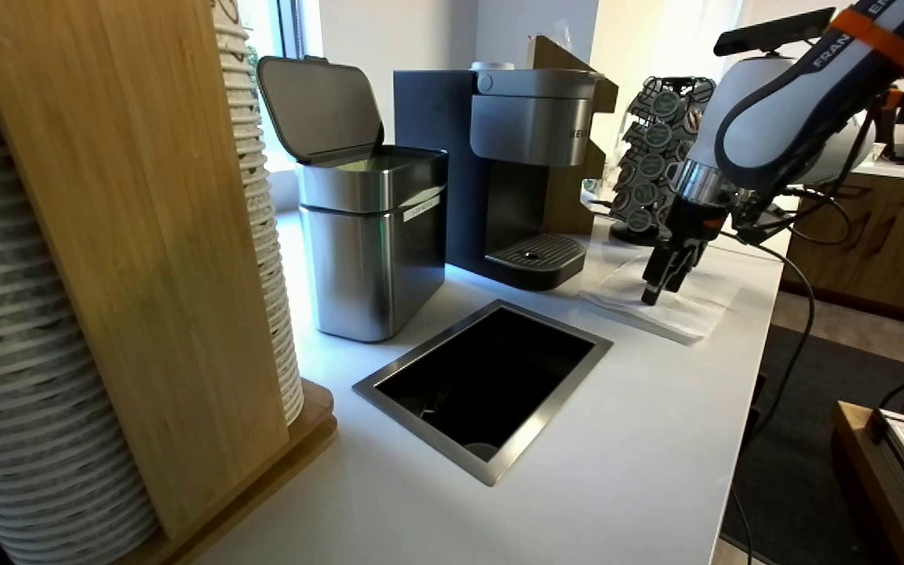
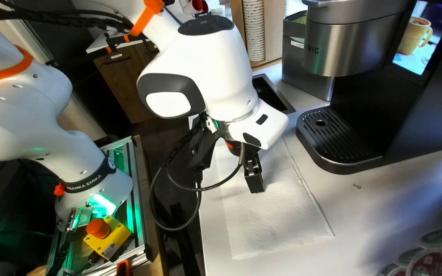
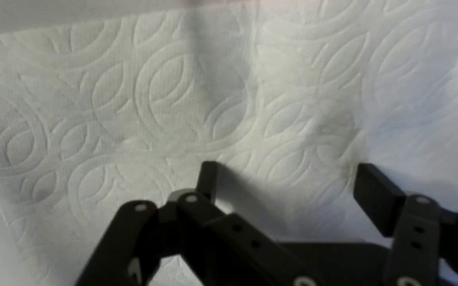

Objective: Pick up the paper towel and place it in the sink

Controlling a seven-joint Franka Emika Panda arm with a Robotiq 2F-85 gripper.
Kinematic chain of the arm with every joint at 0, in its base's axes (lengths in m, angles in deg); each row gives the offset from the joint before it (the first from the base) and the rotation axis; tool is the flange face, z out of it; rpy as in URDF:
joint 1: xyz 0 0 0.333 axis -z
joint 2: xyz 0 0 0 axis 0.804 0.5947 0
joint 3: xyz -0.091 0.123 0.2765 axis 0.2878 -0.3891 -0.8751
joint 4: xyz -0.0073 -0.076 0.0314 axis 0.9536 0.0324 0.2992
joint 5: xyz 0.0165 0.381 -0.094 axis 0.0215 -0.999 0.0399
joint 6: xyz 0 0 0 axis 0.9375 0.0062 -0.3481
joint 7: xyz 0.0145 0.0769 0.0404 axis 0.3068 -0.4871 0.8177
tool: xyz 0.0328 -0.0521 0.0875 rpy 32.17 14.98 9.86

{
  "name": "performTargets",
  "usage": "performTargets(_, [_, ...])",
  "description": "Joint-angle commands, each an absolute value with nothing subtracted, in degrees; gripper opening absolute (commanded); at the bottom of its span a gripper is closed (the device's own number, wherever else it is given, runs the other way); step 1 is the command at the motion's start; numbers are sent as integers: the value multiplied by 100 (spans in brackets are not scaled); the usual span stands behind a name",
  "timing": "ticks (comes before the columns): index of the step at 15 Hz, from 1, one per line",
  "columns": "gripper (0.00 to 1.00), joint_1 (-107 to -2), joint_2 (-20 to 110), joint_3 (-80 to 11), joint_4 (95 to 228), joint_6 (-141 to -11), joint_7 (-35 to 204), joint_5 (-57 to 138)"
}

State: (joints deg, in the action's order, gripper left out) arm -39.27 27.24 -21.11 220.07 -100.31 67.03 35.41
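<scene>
Two tall stacks of cups [image 1: 12,329] stand at the far left of an exterior view, one on each side of a wooden board [image 1: 150,259]. Next comes a shiny trash bin [image 1: 377,251] with its lid up. Then there is the sink [image 1: 547,408], a dark box-shaped hole in the white counter [image 1: 617,439] with a thin steel rim. A big coffee machine [image 1: 530,129] stands behind the sink.

To the right of the sink, near but apart, the paper towel [image 1: 695,312] lies on the counter, just beside the coffee machine. It is white and thin, and in the wrist view it has bumpy rings and leaf shapes. A rack of coffee pods [image 1: 658,157] stands behind it. The claw [image 1: 661,293] slants down over the towel. Its two black fingers [image 3: 378,198] are spread wide, and white paper shows in the gap between them. I cannot tell if the tips touch the paper. At the far right, the big robot arm [image 1: 762,125] leans in, with a black cord [image 1: 811,310] hanging by it and brown cupboards [image 1: 891,251] behind.
</scene>
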Motion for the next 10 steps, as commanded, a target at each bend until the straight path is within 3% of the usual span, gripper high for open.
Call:
performTargets(1, [58,-3993,2846,-2203,21913,-9906,6089,2838])
performTargets(8, [5,-4384,2585,-2460,21718,-8923,4617,1284])
performTargets(10, [0,-4481,2463,-2614,21713,-8753,4647,1472])
